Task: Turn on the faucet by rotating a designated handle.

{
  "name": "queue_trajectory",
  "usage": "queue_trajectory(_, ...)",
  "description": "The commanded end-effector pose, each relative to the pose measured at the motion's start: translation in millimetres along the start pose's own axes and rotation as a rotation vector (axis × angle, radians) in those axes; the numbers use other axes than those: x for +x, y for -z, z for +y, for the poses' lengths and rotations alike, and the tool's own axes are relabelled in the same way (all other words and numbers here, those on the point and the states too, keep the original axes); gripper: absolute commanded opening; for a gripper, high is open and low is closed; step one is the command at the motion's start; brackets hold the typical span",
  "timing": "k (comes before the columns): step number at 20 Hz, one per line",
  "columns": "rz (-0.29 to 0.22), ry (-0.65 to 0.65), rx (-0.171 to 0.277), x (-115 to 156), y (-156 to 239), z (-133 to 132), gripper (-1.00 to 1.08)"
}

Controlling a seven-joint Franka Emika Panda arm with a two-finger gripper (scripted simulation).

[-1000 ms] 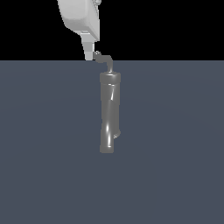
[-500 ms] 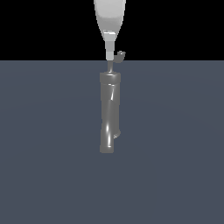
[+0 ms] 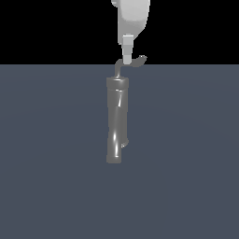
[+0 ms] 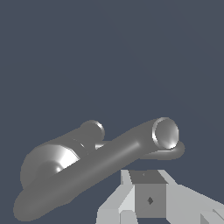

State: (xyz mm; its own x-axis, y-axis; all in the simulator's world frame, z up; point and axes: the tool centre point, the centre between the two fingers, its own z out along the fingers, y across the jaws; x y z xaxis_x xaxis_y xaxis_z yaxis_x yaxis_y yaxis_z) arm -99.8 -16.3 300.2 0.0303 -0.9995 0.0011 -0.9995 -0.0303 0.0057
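presently the faucet [image 3: 116, 122] is seen standing upright above the flat dark grey-blue worktop [image 3: 51, 163], near the middle of the exterior view. its thick, slightly bent tubular body is seen lengthwise up and down that view, with a capped end at the top. from that cap the handle [image 3: 131, 64], a thin grey rod, is bent up and then across toward the exterior view's right, where it ends in a small hooked tip [image 3: 142, 59].

the white arm is lowered from above, and its pincer [image 3: 127, 59] is brought down right at the bend of the handle. a single pale finger [image 3: 127, 50] is made out in the exterior view, set against the rod at its bend; whether contact is made cannot be told for certain. whether the pincer is spread or pressed together cannot be told, as only one finger is clearly shown.

in the wrist view the faucet [image 4: 94, 164] is seen close up, with a round end face [image 4: 165, 133] turned toward the camera, and the pale grey blocks of the pincer [image 4: 148, 199] are shown just beside it.
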Motion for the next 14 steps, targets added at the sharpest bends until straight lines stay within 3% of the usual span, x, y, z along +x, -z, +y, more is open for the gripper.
queue_trajectory(1, -0.001, -0.026, 0.006, 22, 0, -9, -1.00)
queue_trajectory(14, -0.001, -0.049, 0.006, 71, 0, -37, -1.00)
